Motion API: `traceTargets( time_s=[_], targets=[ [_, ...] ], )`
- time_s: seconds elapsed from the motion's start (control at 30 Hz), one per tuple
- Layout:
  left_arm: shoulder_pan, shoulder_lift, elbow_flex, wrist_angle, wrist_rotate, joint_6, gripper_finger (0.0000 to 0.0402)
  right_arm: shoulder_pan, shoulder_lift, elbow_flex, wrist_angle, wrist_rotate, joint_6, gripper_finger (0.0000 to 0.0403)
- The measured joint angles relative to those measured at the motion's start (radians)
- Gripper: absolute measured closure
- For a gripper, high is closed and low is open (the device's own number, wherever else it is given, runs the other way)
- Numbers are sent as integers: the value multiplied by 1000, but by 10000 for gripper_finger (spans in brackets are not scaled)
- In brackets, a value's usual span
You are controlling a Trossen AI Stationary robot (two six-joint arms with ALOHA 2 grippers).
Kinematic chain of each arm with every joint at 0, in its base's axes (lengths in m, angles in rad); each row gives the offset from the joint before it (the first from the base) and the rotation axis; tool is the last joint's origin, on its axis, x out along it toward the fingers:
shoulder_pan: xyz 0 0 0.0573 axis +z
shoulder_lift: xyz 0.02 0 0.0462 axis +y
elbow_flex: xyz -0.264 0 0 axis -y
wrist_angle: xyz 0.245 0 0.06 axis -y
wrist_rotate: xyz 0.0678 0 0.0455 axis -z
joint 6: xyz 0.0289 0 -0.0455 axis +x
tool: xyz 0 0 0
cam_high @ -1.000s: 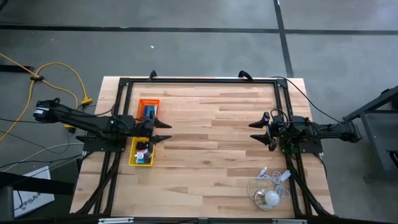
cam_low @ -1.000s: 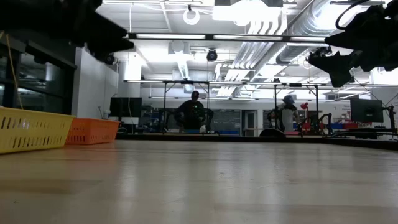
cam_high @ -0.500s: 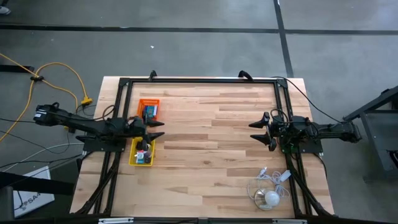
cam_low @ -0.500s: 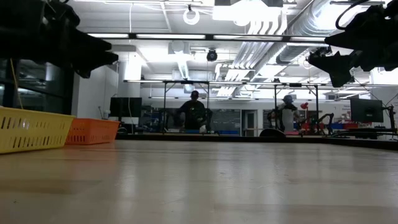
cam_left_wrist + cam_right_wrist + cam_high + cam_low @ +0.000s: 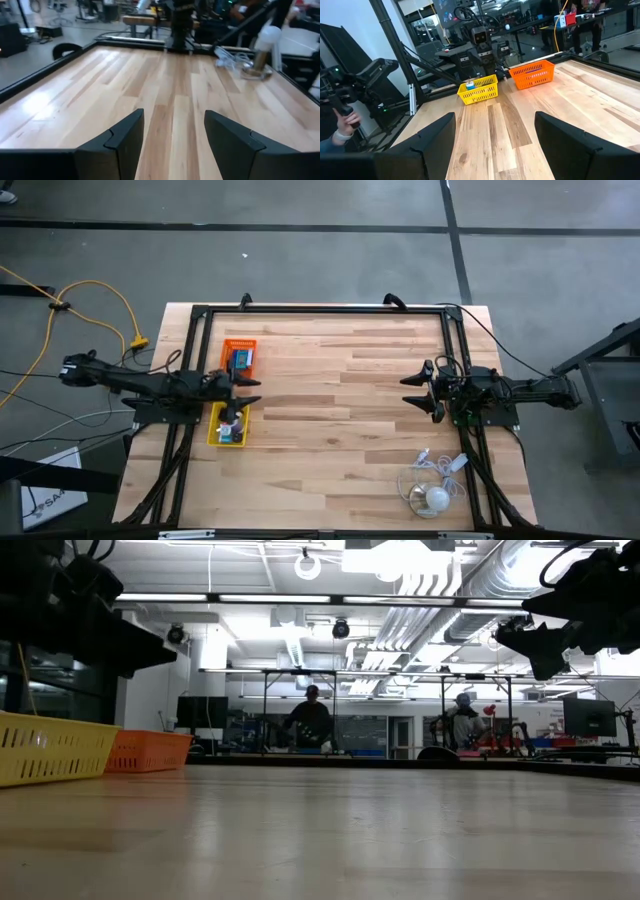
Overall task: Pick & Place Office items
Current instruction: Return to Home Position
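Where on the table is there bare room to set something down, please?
The wide middle of the table, between left claw and right claw, is bare. Crowded: orange basket and yellow basket at left, cable at a right corner.

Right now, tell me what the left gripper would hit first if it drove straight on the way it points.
Probably the right gripper, which faces it across the table. The left gripper, fingers open, points over bare wood; nothing lies between them. The white cable lies off to one side.
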Motion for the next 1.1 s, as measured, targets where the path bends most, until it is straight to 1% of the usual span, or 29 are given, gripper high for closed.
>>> traceTargets(
  time_s=[0.17,0.3,0.43,0.67,0.8,0.93,1.1],
  targets=[
    [0,-64,-1,-89,73,24,198,0,0,0,0,0,0,144],
    [0,-122,-2,-183,85,-1,198,0,0,0,0,0,0,144],
    [0,-148,-2,-193,122,17,198,0,0,0,0,0,0,144],
    [0,-141,-2,-214,207,77,198,0,0,0,0,0,0,144],
    [0,-129,-2,-219,223,114,198,0,0,0,0,0,0,144],
    [0,-122,-2,-224,239,185,198,0,0,0,0,0,0,144],
    [1,-122,-2,-225,236,191,198,0,0,0,0,0,0,144]
  ],
)
